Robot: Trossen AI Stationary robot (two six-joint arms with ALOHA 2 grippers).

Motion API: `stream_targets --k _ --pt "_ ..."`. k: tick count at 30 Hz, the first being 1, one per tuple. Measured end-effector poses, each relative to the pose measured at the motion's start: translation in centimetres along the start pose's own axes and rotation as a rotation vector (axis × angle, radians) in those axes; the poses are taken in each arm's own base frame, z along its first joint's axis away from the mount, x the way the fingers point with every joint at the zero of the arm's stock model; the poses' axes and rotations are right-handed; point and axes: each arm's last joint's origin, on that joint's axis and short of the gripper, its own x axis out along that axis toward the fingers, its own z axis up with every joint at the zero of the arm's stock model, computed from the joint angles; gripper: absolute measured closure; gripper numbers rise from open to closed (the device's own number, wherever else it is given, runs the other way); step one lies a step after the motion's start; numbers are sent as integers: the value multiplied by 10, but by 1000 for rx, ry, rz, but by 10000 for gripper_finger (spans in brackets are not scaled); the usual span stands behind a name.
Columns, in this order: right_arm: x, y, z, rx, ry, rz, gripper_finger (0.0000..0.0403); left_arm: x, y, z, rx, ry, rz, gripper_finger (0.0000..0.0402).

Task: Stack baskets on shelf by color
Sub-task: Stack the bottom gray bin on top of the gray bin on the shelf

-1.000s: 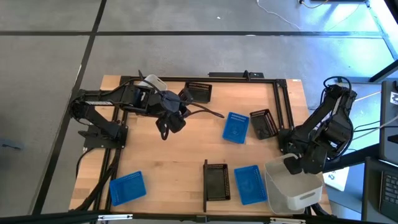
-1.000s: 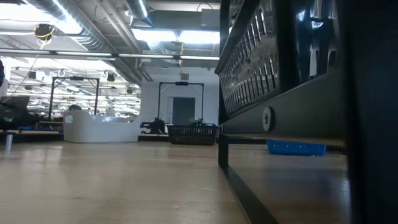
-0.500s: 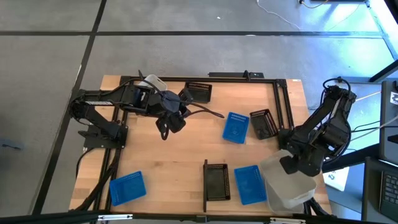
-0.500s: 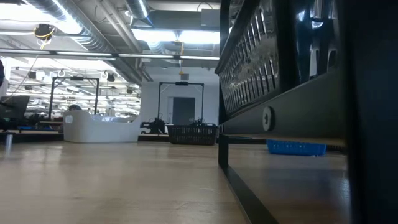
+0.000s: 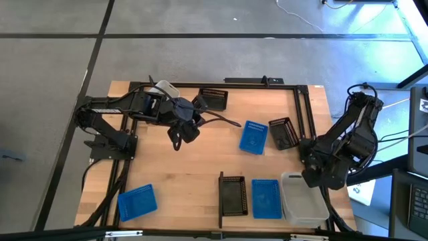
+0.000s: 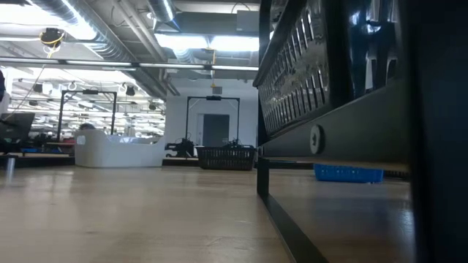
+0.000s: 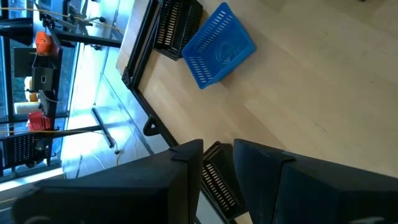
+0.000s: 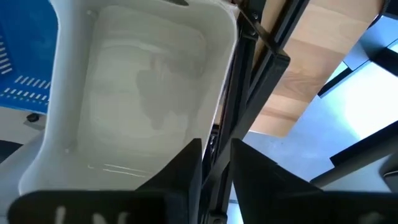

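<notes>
My right gripper [image 5: 309, 179] is part open at a translucent white basket [image 5: 304, 199], which sits flat at the right end of the pale shelf [image 5: 294, 224]. A blue basket [image 5: 266, 199] and a black slotted basket [image 5: 233, 195] stand beside it, next to the shelf's black upright bar [image 5: 221, 199]. My left gripper [image 5: 179, 132] hangs open over the table's middle and holds nothing. The left wrist view shows a blue basket [image 7: 219, 45] and a black basket [image 7: 177, 25] ahead. My right gripper has let go of the white basket's side wall at its rim [image 8: 219, 118], one finger inside [image 8: 180, 168] and one outside, coming from above. The basket sits level, with its bottom on the shelf.
Loose on the table are a blue basket [image 5: 253, 136], a black basket [image 5: 284, 132], a black basket [image 5: 214, 99] at the far edge and a blue basket [image 5: 137, 201] at the near left. Something white [image 5: 162, 88] lies by the left arm. A black frame [image 5: 304, 114] borders the table.
My right gripper has moved down and slightly toward the table's left, letting go of the white basket. The basket was lifted and tilted over the near right corner; now it stands level on the shelf beside the blue basket. The left arm has kept still.
</notes>
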Motion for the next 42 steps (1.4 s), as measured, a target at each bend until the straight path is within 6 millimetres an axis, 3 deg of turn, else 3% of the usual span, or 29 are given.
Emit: stream_targets --k 5,10,16,24,31,42 --pt "-6 0 -1 -2 -7 20 320 0 0 0 0 0 0 319" --pt "-26 2 -5 -37 -69 164 320 0 0 0 -1 1 0 319" --pt "-46 23 -34 -243 -2 344 320 0 0 0 -2 1 0 319" --pt "-25 53 -64 -586 83 353 323 0 0 0 -1 1 0 319" --pt "-1 69 -72 -839 21 269 323 0 0 0 -2 1 0 319" --pt "16 76 -76 -1081 -6 184 322 0 0 0 -3 0 0 319"
